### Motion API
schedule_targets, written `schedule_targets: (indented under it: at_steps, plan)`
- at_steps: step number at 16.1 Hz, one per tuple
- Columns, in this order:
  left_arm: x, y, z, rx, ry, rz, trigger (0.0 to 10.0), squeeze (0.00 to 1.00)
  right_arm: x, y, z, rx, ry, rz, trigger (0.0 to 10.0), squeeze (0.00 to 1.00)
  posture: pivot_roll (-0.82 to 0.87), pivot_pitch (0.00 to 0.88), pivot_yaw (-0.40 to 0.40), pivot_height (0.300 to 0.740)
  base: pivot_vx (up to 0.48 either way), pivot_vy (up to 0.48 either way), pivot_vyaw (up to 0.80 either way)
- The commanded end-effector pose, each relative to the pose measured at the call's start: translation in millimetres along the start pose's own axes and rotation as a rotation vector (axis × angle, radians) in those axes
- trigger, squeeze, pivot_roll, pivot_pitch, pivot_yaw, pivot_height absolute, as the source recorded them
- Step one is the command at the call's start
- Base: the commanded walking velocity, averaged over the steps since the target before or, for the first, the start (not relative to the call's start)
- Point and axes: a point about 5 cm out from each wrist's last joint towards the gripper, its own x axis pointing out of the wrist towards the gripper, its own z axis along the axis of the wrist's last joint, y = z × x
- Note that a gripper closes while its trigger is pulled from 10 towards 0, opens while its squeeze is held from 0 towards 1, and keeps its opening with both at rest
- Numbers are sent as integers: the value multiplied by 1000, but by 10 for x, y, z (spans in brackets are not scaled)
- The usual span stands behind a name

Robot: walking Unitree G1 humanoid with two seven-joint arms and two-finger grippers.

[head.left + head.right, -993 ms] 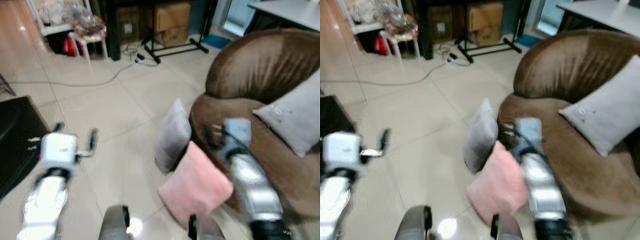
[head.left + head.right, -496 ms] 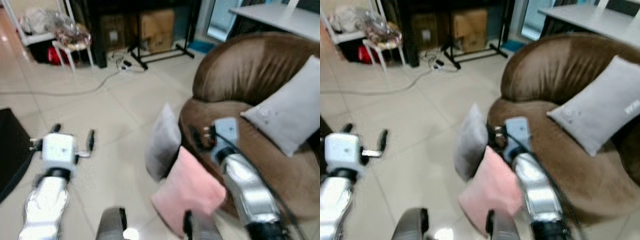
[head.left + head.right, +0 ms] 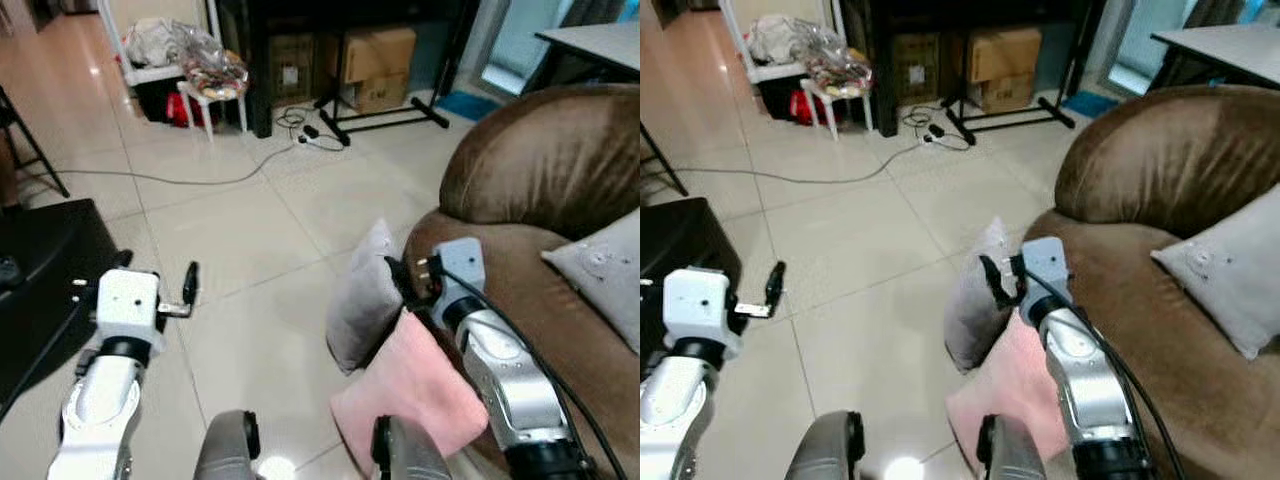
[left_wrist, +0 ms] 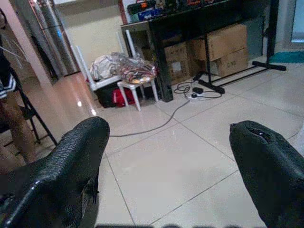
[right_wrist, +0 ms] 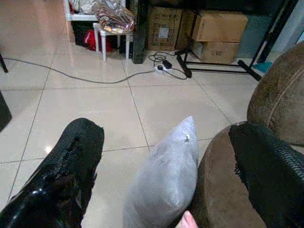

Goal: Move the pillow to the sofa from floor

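The left gripper (image 3: 150, 292) hovers over bare tiled floor (image 3: 240, 230), fingers spread and holding nothing, seemingly kept clear as a spare. To its right, the grey pillow (image 3: 365, 297) stands on edge, leaning against the brown sofa (image 3: 540, 160), a pink pillow (image 3: 405, 395) propped below it. The right gripper (image 3: 412, 282) is poised just above the grey pillow, wide apart and empty, short of its top corner, probably lined up to pinch it.

Tiled floor (image 3: 240, 250) is carrying a grey pillow (image 3: 362, 300) and pink pillow (image 3: 415, 395), both leaning against the brown sofa (image 3: 540, 170). Grey cable (image 3: 160, 178) is trailing across tiles toward cardboard boxes (image 3: 375, 60).
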Motion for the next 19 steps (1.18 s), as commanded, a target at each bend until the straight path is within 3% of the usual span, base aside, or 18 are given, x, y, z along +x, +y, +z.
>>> schedule_targets:
  at_steps: [1,5,13,19]
  plan:
    - [8,16,25,25,-10,14,10000,796,20,9,9,15,3,1,10000,1000,-23,0,-52,605,0,0,0]
    - [23,65,29,44,-11,35,10000,635,32,-71,-77,92,39,-65,10000,1000,-19,0,-53,575,0,0,0]
    - [43,111,36,70,-14,33,10000,624,67,-4,-107,114,65,-39,10000,1000,-28,0,-56,500,0,0,0]
    - [-9,65,-3,64,0,19,10000,624,77,-45,-130,96,99,-35,10000,1000,-30,0,-82,445,0,0,0]
